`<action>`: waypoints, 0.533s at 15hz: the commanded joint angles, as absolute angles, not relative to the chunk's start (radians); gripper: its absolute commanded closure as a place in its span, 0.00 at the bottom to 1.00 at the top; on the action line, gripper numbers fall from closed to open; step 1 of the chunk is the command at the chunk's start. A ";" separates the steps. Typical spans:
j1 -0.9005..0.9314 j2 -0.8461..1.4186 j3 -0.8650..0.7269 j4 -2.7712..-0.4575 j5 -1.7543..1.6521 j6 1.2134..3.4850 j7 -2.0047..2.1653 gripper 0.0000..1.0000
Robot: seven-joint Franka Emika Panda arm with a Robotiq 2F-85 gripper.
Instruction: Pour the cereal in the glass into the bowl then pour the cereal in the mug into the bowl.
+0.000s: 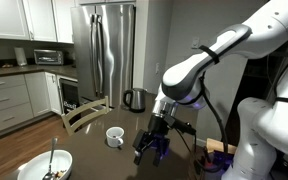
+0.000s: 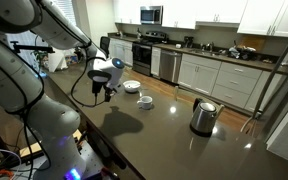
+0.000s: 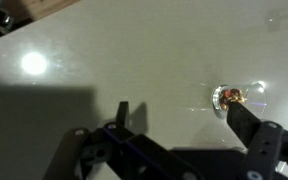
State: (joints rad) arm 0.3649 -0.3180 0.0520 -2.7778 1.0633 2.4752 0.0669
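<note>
In the wrist view my gripper (image 3: 184,118) is open, with its two dark fingers spread wide well above the dark table. A clear glass (image 3: 230,96) holding a few reddish-brown cereal pieces (image 3: 234,97) sits at the tip of the right finger, not between the fingers. In both exterior views the gripper (image 1: 149,146) (image 2: 106,90) hangs well above the table. The small white mug (image 1: 114,136) (image 2: 145,101) stands upright close by. The wide white bowl (image 1: 34,168) (image 2: 131,87) has a spoon in it and stands apart from the gripper.
A steel kettle (image 1: 134,99) (image 2: 203,117) stands on the same table, farther along it. A wooden chair (image 1: 84,115) is at the table's far edge. Kitchen cabinets, a stove and a fridge (image 1: 109,50) are behind.
</note>
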 commanded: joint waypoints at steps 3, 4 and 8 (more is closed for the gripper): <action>0.322 -0.017 0.056 -2.608 1.459 2.388 -0.251 0.00; 0.304 0.018 0.073 -2.583 1.470 2.363 -0.280 0.00; 0.267 -0.032 0.118 -2.630 1.416 2.397 -0.217 0.00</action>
